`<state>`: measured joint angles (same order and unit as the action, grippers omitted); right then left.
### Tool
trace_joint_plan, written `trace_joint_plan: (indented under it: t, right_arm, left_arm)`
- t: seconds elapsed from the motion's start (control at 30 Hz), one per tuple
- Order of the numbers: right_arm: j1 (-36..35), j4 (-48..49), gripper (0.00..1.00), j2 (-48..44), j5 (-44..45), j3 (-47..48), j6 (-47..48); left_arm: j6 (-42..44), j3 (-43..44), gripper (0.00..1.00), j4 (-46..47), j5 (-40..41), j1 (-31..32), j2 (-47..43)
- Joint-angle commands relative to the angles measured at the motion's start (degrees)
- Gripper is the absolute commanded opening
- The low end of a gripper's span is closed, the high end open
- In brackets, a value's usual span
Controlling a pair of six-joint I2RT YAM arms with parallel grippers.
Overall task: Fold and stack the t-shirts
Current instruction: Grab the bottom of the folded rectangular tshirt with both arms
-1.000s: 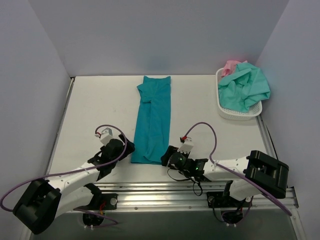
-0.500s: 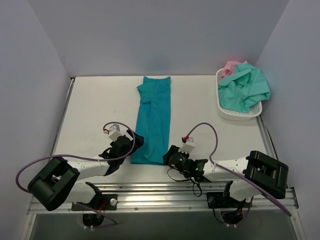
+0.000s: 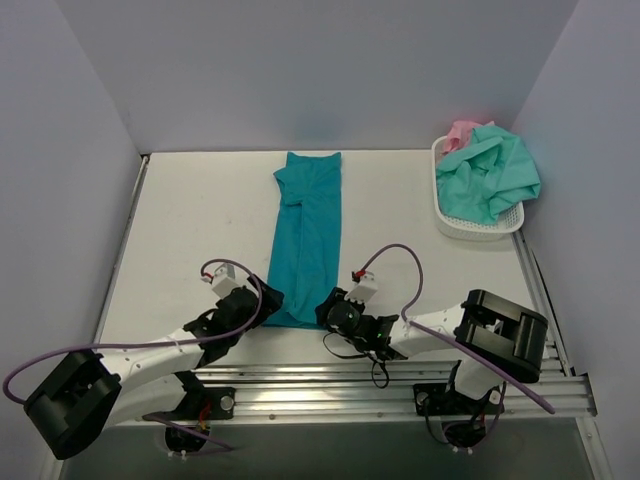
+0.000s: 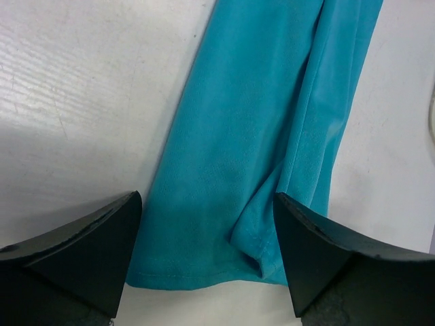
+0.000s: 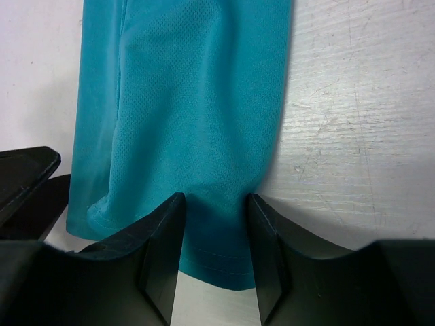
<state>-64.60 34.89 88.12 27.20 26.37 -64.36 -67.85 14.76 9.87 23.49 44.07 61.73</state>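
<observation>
The deep teal-blue t-shirt (image 3: 308,235) lies folded into a long narrow strip down the middle of the table, hem toward the arms. My left gripper (image 3: 270,302) is at the near left corner, low over the table. Its jaws are wide open (image 4: 207,244) with the hem and a small raised fold of the shirt (image 4: 258,122) between them. My right gripper (image 3: 326,310) is at the near right corner. Its jaws (image 5: 216,251) are narrowly open astride that corner of the shirt (image 5: 197,95), which is bunched up in a raised ridge between them.
A white perforated basket (image 3: 470,228) stands at the far right, holding a mint-green shirt (image 3: 490,175) over a pink one (image 3: 460,132). Grey walls close the table on three sides. A metal rail (image 3: 330,385) runs along the near edge.
My left gripper has moved right to the shirt's near left corner. My right gripper has moved a little left onto the near right corner. The shirt has not moved.
</observation>
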Motion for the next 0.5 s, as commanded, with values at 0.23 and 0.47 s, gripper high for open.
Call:
trace_joint_plan:
  t: [0.23, 0.47]
  right_arm:
    - [-0.27, -2.37, 0.30, -0.31, 0.75, -0.79, -0.50]
    - [-0.27, -2.90, 0.00, -0.75, 0.92, -1.67, -0.15]
  left_arm:
    - [-4.12, -2.55, 0.65, -2.84, 3.05, 4.08, 0.14]
    - [-3.78, -0.80, 0.12, -2.93, 4.20, 5.58, 2.59]
